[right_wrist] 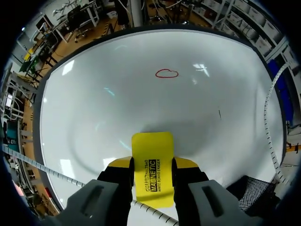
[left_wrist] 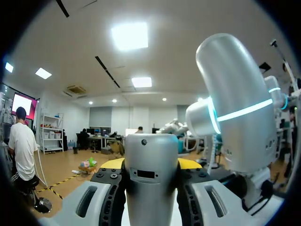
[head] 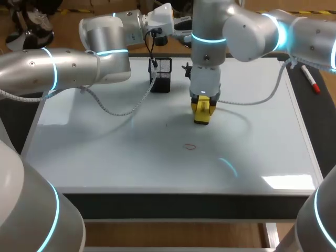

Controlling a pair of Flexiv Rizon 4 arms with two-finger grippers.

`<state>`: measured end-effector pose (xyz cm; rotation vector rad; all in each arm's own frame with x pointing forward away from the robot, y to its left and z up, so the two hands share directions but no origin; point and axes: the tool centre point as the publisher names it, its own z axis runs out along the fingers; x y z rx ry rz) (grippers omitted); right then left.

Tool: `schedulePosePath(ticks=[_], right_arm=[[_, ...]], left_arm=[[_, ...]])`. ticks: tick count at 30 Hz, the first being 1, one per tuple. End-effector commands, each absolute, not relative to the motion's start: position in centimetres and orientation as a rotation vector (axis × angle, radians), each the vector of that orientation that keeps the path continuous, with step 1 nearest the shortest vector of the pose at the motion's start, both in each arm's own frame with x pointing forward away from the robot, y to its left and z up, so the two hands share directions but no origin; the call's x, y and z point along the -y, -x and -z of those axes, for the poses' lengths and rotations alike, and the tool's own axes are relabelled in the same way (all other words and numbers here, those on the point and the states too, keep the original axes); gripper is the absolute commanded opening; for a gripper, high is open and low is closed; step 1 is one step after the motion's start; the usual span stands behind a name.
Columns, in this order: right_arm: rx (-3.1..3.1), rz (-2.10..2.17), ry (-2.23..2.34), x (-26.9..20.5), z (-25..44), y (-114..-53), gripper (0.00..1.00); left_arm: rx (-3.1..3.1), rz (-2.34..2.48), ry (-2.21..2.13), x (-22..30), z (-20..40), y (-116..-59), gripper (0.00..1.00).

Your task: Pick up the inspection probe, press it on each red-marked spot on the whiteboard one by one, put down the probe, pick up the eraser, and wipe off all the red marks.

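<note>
Surface: glossy whiteboard [head: 105, 157] on a dark worktop [head: 317, 126]; patches of light glare nearer than the red mark [head: 190, 147] and off to its right.
Front edge: dark frame strip, well nearer than the red mark, with plain white board between.
Red mark: one small thin red loop, drawn about mid-board.
Room to move: wide white board to the left and right of the red mark; right frame edge well to its right, left frame edge well to its left.
Eraser [head: 202, 114]: yellow block with a black printed label, just beyond the red mark and slightly right, apart from it; low over the board, contact with it impossible to tell.
Right gripper [right_wrist: 151, 165]: jaws closed onto the eraser from both sides, held apart by its width, pointing down at the board.
Hoses: grey ribbed lines hanging over the board beyond the red mark, one on each side of it.
Mesh holder [head: 161, 72]: black, upright, beyond the red mark and left, farther off than the eraser.
Marker [head: 311, 80]: red and white, far right of the red mark and beyond it, off the board on the worktop, just beside the frame.
Left gripper [left_wrist: 151, 165]: farthest from the red mark, raised past the mesh holder and aimed out into the room; jaws pressed against both sides of the inspection probe [left_wrist: 151, 179], a grey round body.
</note>
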<state>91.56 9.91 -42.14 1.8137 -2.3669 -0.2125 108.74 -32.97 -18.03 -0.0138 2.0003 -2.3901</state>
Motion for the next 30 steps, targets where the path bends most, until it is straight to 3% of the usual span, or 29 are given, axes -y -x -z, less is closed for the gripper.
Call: schedulePosePath(ticks=[1,11,30], right_arm=[[2.392,0.210,-1.814,-8.4,42.3,-90.5,0.00],[2.466,0.143,-1.761,-6.3,40.3,-89.9,0.00],[2.584,-0.013,-1.625,2.1,35.6,-90.4,0.00]], left_arm=[[-2.005,2.390,0.012,33.0,17.9,-108.9,0.00],[-2.005,2.390,0.012,33.0,17.9,-108.9,0.00],[-2.005,2.390,0.012,33.0,17.9,-108.9,0.00]])
